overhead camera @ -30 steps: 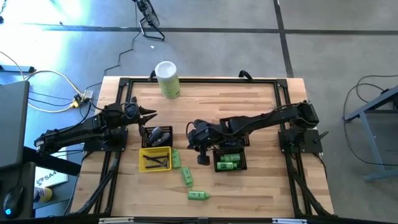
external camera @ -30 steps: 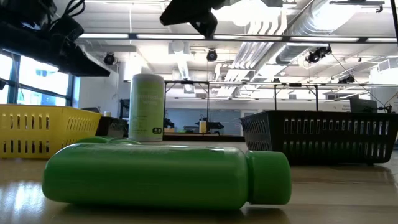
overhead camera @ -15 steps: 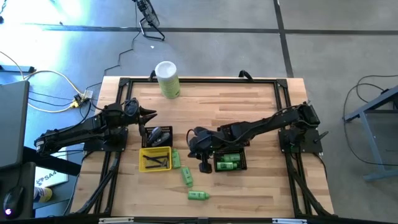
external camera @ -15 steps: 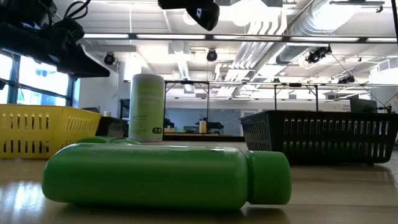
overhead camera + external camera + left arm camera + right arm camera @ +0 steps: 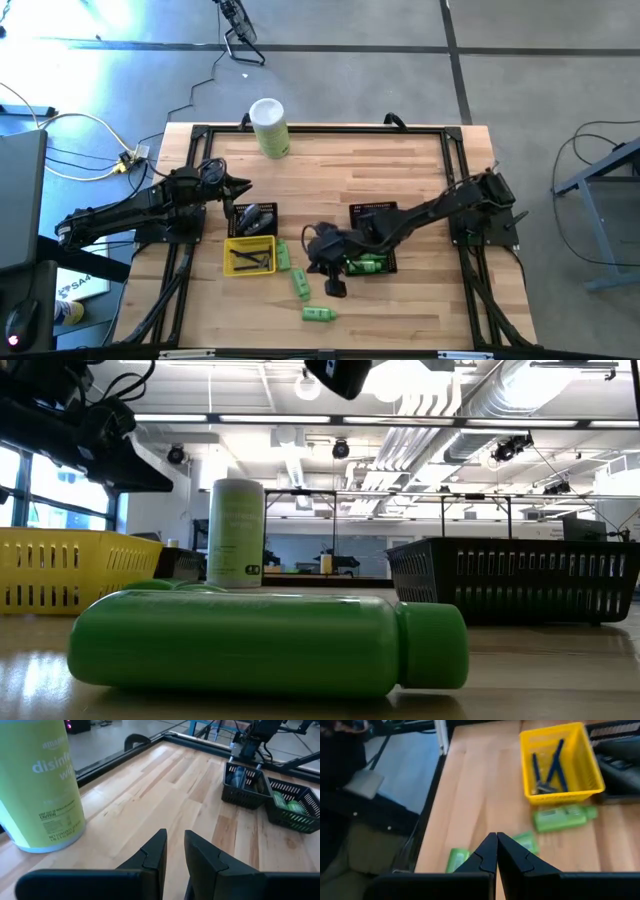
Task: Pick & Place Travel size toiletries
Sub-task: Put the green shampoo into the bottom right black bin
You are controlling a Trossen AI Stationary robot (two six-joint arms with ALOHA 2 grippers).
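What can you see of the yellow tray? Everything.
The yellow tray is a small, open-topped rectangular basket, plastic by the look, with slotted walls. It sits flat on the wooden table, just in front of a black mesh basket. Inside lie a few slim dark and bluish items. A green bottle lies alongside one wall. No claw touches it.

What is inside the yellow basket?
The yellow basket holds a few thin dark and bluish tubes, lying crossed over each other on its floor. Whether something smaller hides under them cannot be seen.
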